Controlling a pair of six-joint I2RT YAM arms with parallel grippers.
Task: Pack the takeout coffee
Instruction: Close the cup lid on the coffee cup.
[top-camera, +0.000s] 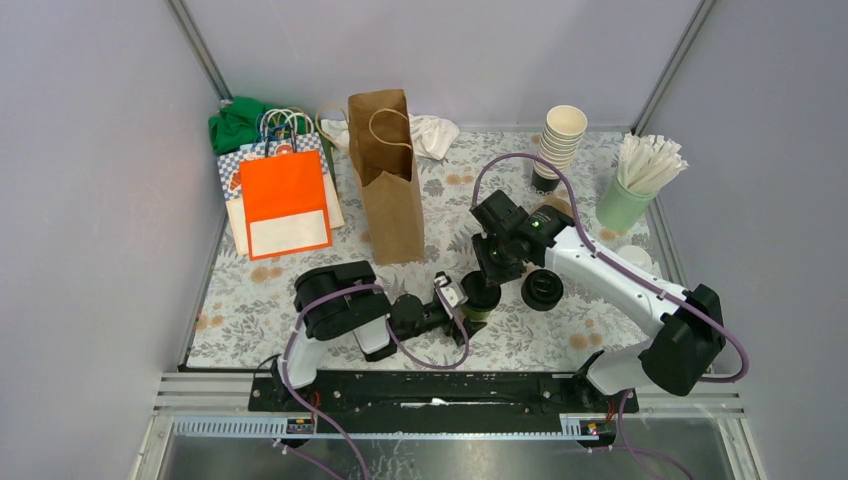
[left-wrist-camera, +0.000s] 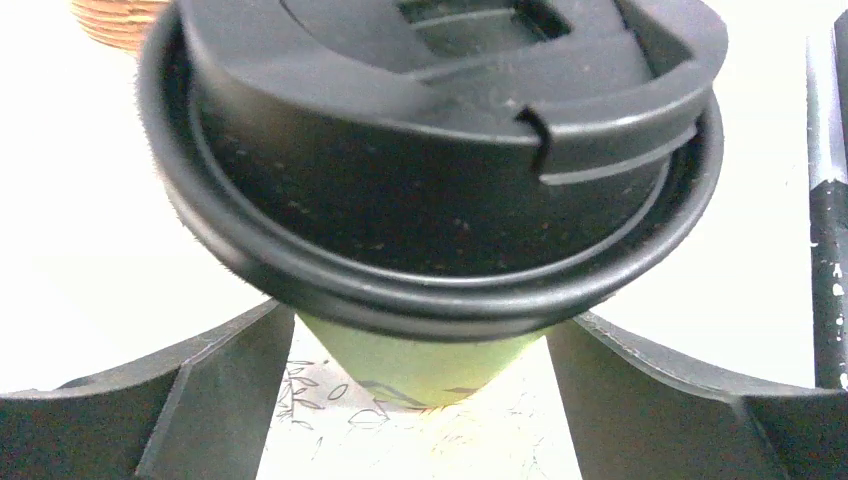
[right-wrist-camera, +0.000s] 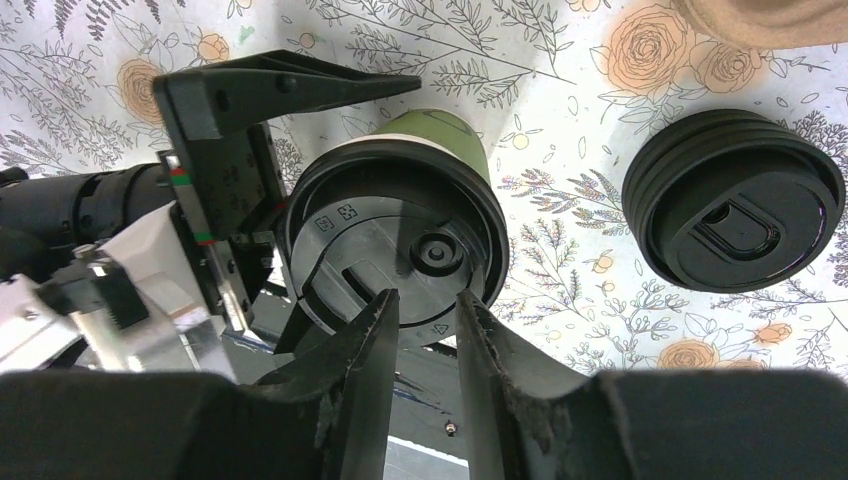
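A green takeout coffee cup (top-camera: 481, 297) with a black lid stands on the floral cloth. It fills the left wrist view (left-wrist-camera: 430, 365). My left gripper (left-wrist-camera: 420, 322) is open around it just under the lid rim, one finger (left-wrist-camera: 225, 385) on each side. My right gripper (right-wrist-camera: 425, 300) hovers over this cup's lid (right-wrist-camera: 400, 245). Its fingers are a narrow gap apart with nothing between them, and their tips reach the lid's near edge. A stack of black lids stands just right of the cup in the top view (top-camera: 541, 290).
A brown paper bag (top-camera: 385, 175) stands open behind the left arm. Orange and checked bags (top-camera: 285, 200) lie at back left. A stack of cream cups (top-camera: 562, 140) and a pale green cup of white sticks (top-camera: 640, 180) stand at back right.
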